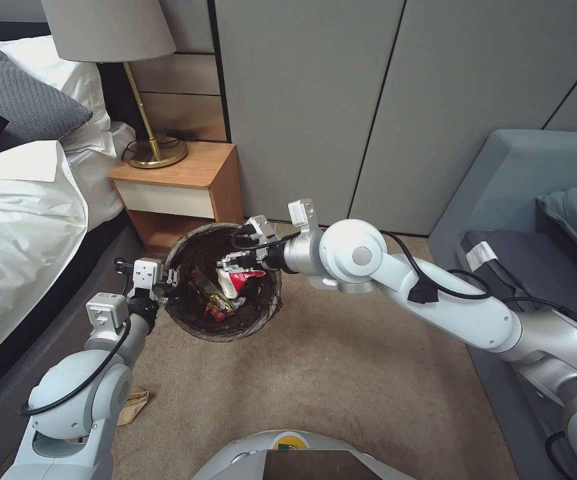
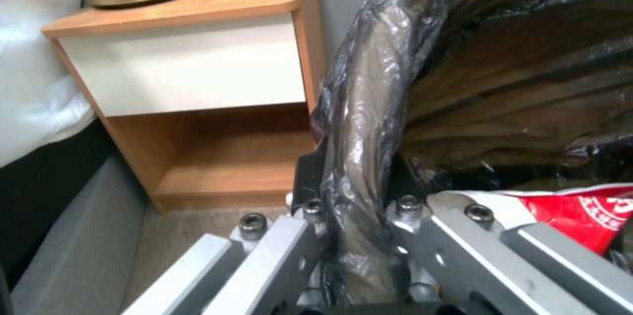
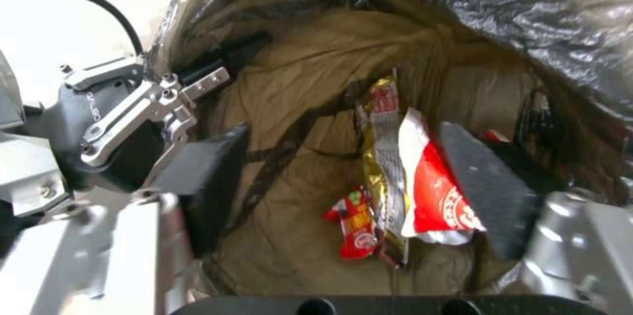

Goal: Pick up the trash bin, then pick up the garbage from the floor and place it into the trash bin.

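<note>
Right pincer (image 3: 343, 181) spread above the trash bin (image 1: 188, 327); red wrapper (image 3: 438, 196) directly beneath; left pincer (image 2: 359, 206) pinching its nine-o'clock rim.

The trash bin (image 1: 225, 283) is held above the floor (image 1: 341, 387), nightstand (image 1: 178, 183) at its 11 o'clock, bed (image 1: 21, 220) at 9 o'clock, sofa (image 1: 528, 220) at 3 o'clock. Wrappers (image 1: 225, 290) lie inside.

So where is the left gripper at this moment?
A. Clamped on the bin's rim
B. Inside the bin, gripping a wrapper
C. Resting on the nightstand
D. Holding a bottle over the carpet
A: the left gripper has one of its fingers on each side of the bag-covered rim of the bin.
</note>
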Controlling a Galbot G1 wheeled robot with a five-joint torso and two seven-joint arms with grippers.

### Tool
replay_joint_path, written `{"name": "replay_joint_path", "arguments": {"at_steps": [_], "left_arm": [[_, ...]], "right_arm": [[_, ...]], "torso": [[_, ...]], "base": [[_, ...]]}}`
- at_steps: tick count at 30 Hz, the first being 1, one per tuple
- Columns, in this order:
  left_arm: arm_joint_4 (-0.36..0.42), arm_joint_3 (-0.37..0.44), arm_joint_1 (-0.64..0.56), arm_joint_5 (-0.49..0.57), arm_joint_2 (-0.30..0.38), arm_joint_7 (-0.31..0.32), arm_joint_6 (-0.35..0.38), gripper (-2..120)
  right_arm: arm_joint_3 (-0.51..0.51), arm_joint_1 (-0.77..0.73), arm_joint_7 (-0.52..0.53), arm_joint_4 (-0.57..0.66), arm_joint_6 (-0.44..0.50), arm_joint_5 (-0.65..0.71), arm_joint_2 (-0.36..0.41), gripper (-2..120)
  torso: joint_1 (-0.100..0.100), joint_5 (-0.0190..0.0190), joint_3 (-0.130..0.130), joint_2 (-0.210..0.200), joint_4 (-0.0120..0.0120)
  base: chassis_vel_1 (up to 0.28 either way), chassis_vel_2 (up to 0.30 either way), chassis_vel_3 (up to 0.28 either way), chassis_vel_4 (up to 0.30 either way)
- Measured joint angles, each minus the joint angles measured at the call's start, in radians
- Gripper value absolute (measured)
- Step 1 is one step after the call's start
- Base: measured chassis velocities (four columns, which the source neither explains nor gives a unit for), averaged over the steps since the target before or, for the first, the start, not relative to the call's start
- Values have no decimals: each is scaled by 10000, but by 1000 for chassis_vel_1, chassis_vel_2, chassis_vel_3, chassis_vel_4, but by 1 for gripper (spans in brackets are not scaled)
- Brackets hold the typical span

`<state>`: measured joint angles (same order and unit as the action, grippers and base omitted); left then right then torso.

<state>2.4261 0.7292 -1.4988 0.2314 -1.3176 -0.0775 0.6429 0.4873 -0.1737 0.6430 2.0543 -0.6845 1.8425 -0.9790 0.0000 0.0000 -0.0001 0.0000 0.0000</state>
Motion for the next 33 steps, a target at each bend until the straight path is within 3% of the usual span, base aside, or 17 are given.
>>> {"name": "replay_joint_path", "arguments": {"at_steps": [6, 14, 18, 21, 26, 28, 29, 30, 33], "left_arm": [[-6, 8, 30, 0, -14, -11, 1, 0], [-44, -39, 77, 71, -102, 2, 2, 0], [-79, -41, 97, 135, -111, 56, -26, 0], [-100, -6, 161, 158, -137, 121, -34, 0], [-100, 24, 156, 159, -172, 255, -22, 0], [-100, 32, 149, 160, -186, 315, -39, 0], [-100, 32, 149, 160, -186, 315, -39, 0], [-117, 47, 153, 169, -196, 359, -72, 0], [-134, 51, 143, 180, -193, 377, -114, 0]], "right_arm": [[-278, 0, 4, 382, 112, 14, 185, 97], [-1431, -213, 197, 1016, 495, -599, 556, 100], [-2460, -845, 152, 1330, 946, -1856, 1016, 100], [-3502, -2033, 60, 1642, 1560, -3668, 1701, 100], [-4876, -3403, 308, 1788, 1807, -5093, 2014, 100], [-6328, -4752, -357, 1881, 2016, -6701, 2060, 100], [-6328, -4752, -357, 1881, 2016, -6701, 2060, 100], [-7210, -5843, -932, 1949, 2349, -7855, 1991, 100], [-8159, -7196, -1582, 2014, 2790, -8947, 1756, 100]], "torso": [[0, 1, 0, 0, 0], [0, 1, 0, 0, 0], [0, 1, 0, 0, 1], [0, 3, 0, 0, -3], [0, 5, 0, 0, -3], [0, 4, 0, 0, 2], [0, 4, 0, 0, 2], [0, 2, -1, 0, -1], [0, 8, 0, 0, -5]], "base": [[0, 0, 0, 0], [0, 0, 0, 0], [0, 0, 0, 0], [0, 0, 0, 0], [0, 0, 0, 0], [0, 0, 0, 0], [0, 0, 0, 0], [0, 0, 0, 0], [0, 0, 0, 0]]}}
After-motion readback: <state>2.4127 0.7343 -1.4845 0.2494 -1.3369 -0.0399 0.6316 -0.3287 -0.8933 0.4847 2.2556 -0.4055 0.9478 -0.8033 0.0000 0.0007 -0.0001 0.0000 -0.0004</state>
